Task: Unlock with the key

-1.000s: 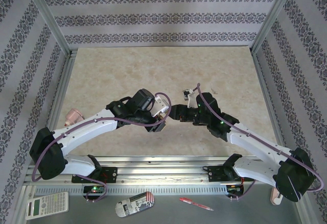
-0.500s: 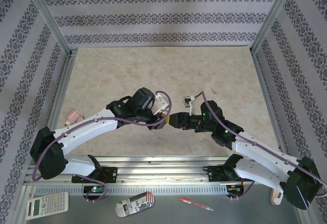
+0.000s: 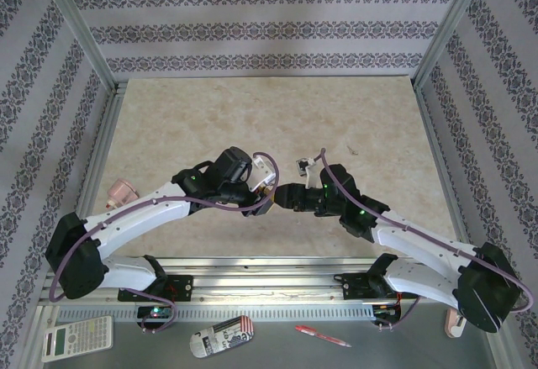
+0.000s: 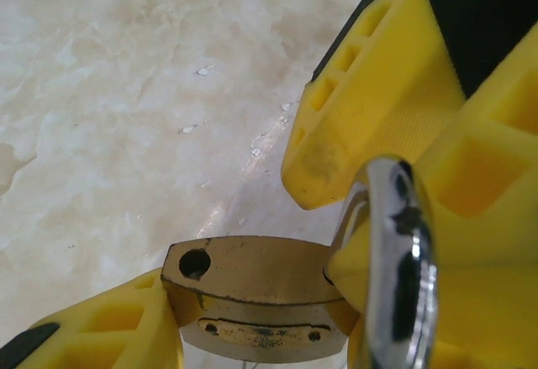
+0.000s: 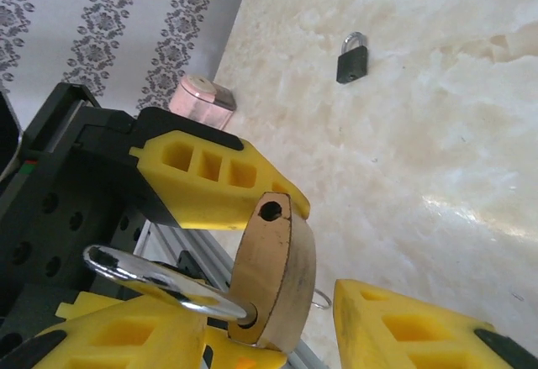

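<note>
Can see a pale marble table (image 3: pixel 210 117) between 3 flowery striped walls (image 3: pixel 252 28), left gripper (image 3: pixel 268 196) squeezing the brass padlock (image 5: pixel 273 276), right gripper (image 3: pixel 286 195) partly open, but cannot tell where the key is.

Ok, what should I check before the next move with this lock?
1. Left gripper clamps the brass padlock by its body: ok.
2. Shackle swung out, its hole empty: ok.
3. Key's whereabouts: cannot tell. A thin wire ring peeks from beneath the lock.
4. Right gripper open, a gap between finger and lock: ok.
5. Black padlock lies on the table, beneath the left arm: ok.
</note>
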Robot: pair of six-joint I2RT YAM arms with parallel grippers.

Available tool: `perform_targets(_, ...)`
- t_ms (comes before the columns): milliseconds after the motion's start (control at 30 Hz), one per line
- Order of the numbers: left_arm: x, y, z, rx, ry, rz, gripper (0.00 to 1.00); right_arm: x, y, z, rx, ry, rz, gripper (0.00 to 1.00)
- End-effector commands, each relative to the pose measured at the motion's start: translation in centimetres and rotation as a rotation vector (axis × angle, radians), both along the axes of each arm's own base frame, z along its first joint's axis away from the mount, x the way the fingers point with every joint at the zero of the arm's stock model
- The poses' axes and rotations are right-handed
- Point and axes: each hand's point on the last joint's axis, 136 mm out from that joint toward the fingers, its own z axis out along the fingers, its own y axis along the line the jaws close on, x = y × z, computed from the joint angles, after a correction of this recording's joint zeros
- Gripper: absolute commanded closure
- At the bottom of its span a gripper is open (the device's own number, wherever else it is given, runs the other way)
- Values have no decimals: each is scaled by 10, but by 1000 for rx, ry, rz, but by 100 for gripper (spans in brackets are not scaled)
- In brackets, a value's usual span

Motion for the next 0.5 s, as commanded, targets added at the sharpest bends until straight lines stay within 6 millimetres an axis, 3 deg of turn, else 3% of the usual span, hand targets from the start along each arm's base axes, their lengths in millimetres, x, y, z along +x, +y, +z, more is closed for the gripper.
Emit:
perform_targets(0, -9, -13, 17, -71, -38, -56, 100, 12, 0, 9, 36, -32, -34, 57)
perform_targets(267, -20, -16, 17, -73, -43, -82, 100, 20, -1, 4, 48, -39, -25, 63)
perform_targets(467, -31, -13, 27, -86, -54, -107, 100, 30, 3, 10, 121, -75, 21, 83)
